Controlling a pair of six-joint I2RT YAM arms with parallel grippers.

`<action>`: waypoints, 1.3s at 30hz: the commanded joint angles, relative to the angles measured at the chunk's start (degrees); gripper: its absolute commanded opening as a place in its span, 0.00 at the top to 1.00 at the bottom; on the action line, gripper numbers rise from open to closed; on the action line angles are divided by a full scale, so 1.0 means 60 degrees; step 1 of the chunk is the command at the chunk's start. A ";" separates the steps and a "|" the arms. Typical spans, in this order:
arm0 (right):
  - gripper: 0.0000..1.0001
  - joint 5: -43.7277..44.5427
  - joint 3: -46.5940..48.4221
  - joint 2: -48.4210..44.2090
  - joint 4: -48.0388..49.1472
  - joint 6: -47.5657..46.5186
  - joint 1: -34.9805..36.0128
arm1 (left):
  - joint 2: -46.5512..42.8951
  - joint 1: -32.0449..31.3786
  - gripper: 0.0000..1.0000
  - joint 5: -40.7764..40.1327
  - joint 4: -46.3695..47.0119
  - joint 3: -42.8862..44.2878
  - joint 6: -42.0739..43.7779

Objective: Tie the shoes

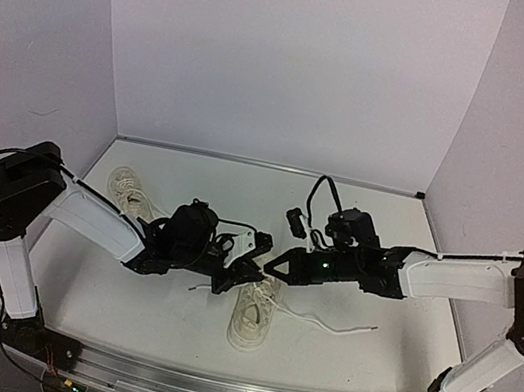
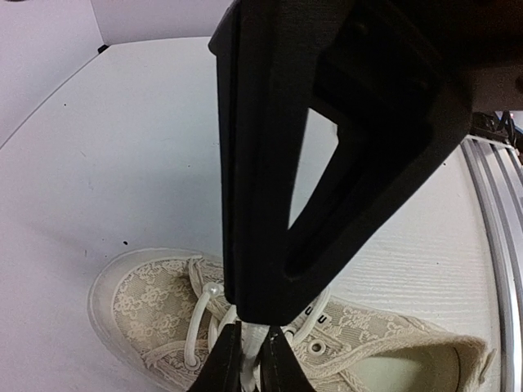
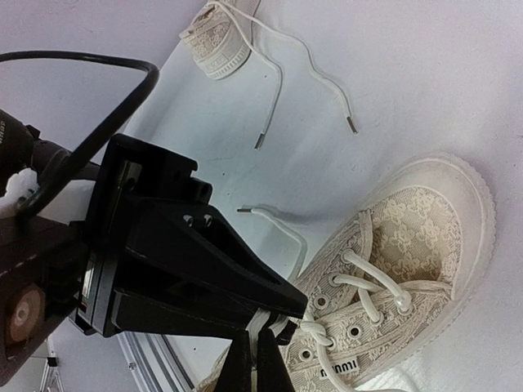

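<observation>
Your left pincer (image 2: pixel 249 371): grasping a lace (image 2: pixel 201 314) of the near shoe (image 1: pixel 252 321).
Your right pincer (image 3: pixel 257 363): clenched, just beside it.

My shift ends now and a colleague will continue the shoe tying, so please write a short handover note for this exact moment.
Left gripper: jaws shut on the lace of the near sneaker, above its eyelets.
Right gripper: jaws shut, apparently pinching the same lace, tip to tip with the left one.
Near sneaker: middle of the table; both lace ends lie loose beside it and no bow is visible.
Second sneaker: far left, right beside the left arm, laces loose.
Done: a first knot and the grasp on the lace.
Left: form and tighten the bow here, then tie the second sneaker.
</observation>
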 commanded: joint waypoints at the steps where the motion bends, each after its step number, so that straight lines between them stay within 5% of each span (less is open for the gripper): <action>1: 1.00 0.0158 -0.0016 -0.0372 0.0013 -0.0026 0.0019 | 0.0160 -0.0053 0.94 0.0153 0.0252 0.0386 -0.0060; 6: 1.00 0.0322 -0.0086 -0.0529 -0.0107 0.0034 0.0011 | 0.0137 -0.0053 1.00 0.0070 0.0183 0.0348 -0.0075; 10: 0.62 0.0959 -0.0371 -0.1206 -0.0909 0.0186 -0.0003 | 0.0110 -0.0053 1.00 0.0059 0.0137 0.0330 -0.0166; 14: 0.47 0.1864 -0.0892 -0.2617 -0.2794 0.0138 -0.0175 | 0.0061 -0.0052 1.00 0.0083 0.0157 0.0292 -0.0178; 20: 0.42 0.3159 -0.0055 -0.3515 -0.6460 -0.0840 -0.0238 | 0.0131 -0.0053 1.00 0.0131 0.0338 0.0326 -0.0170; 26: 0.38 0.4071 0.0847 -0.2287 -0.8176 -0.1611 -0.0246 | 0.0179 -0.0052 1.00 0.0163 0.0375 0.0367 -0.0183; 39: 0.41 0.4346 0.0795 -0.0392 -0.8294 -0.1797 -0.0237 | 0.0269 -0.0038 1.00 0.0278 0.0469 0.0431 -0.0179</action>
